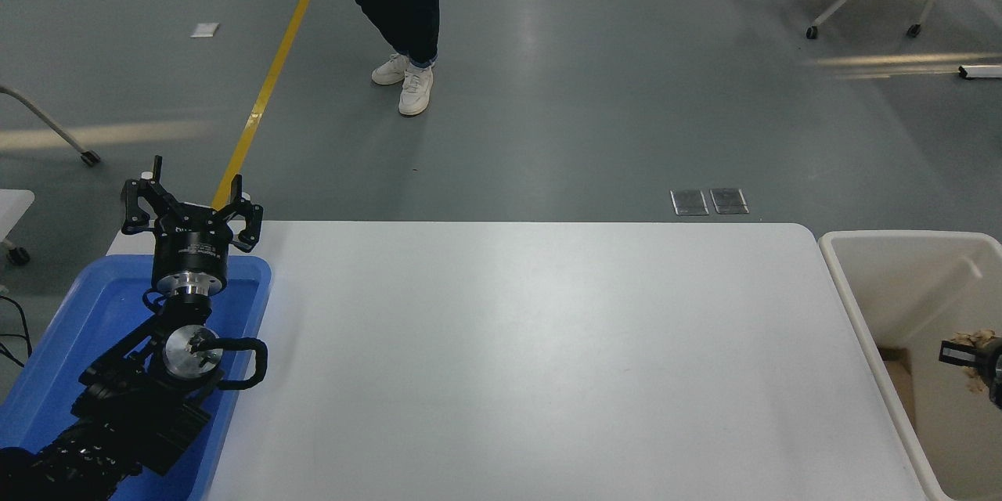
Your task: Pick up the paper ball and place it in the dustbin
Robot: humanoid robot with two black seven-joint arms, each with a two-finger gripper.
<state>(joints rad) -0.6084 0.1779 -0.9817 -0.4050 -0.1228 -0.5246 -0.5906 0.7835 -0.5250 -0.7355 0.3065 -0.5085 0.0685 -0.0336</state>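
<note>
the right black gripper (974,360) pokes in at the right edge, opening to let go of the crumpled tan-brown paper ball (973,340), whose creased wad bulges just above and below its fingers. beneath it gapes the smooth cream-white rectangular plastic dustbin (853,297) with its rounded rim. far off, the left black gripper (190,207) hangs splayed wide over a shallow glossy blue plastic tray (78,329).

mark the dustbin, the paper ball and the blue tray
dustbin (841,282): head view, on its left rim.
paper ball (973,340): head view, on the tan wad showing at the right edge, over the bin.
blue tray (86,321): head view, on its bare floor.
</note>
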